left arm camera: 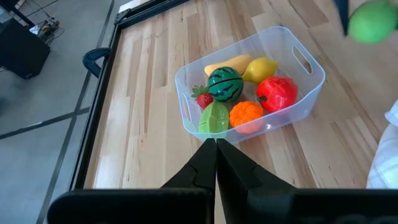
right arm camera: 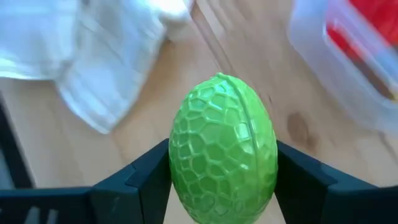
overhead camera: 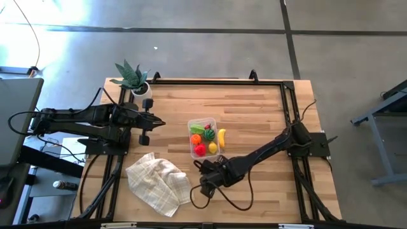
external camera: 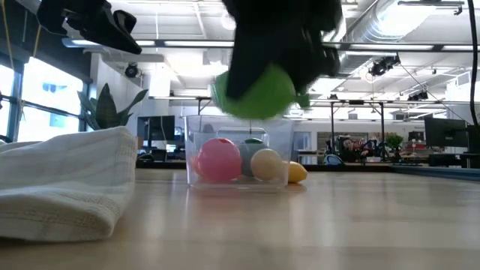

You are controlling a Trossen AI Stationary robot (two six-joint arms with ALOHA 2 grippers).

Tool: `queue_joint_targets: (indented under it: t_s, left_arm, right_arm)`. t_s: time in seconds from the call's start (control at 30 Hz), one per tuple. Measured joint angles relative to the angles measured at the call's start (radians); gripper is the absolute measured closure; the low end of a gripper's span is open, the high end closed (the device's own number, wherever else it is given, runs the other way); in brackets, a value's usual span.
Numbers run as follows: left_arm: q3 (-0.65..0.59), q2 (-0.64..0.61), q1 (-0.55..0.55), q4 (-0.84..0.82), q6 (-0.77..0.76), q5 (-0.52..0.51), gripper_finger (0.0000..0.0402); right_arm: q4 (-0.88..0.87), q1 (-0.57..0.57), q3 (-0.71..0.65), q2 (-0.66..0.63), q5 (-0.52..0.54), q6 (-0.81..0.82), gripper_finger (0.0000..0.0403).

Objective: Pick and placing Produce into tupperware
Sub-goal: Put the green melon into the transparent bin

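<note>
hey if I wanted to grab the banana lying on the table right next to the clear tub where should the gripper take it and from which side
Take the banana across its narrow middle, coming straight down from above. It lies flat on the table alongside the tupperware wall, so set the fingers at that gap and on its open far side; a level approach would meet the wall. The right gripper already holds a green fruit.

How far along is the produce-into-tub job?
Mostly done: the clear tub already holds several pieces, including a watermelon, lemon, orange and red fruit. In hand: the right gripper is shut on a bumpy green fruit, lifted off the table near the cloth. Left: dropping it in, plus the banana lying beside the tub. The left gripper waits shut.
</note>
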Motion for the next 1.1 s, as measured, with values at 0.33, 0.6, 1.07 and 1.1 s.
queue_joint_targets:
  t_s: [0.33,0.6,1.07,1.1]
  left_arm:
    - [0.000,0.000,0.000,0.001,0.000,0.000,0.0399]
    - [0.000,0.000,0.000,0.001,0.000,0.000,0.0399]
    - [0.000,0.000,0.000,0.001,0.000,0.000,0.0399]
    - [0.000,0.000,0.000,0.001,0.000,0.000,0.0399]
  right_arm:
    - [-0.321,-0.021,0.340,-0.001,0.218,-0.140,0.0185]
    - [-0.494,-0.148,0.478,-0.002,0.268,-0.161,0.0185]
    - [-0.426,-0.453,0.476,0.126,-0.018,-0.342,0.0185]
    - [-0.414,-0.464,0.476,0.147,-0.046,-0.346,0.0185]
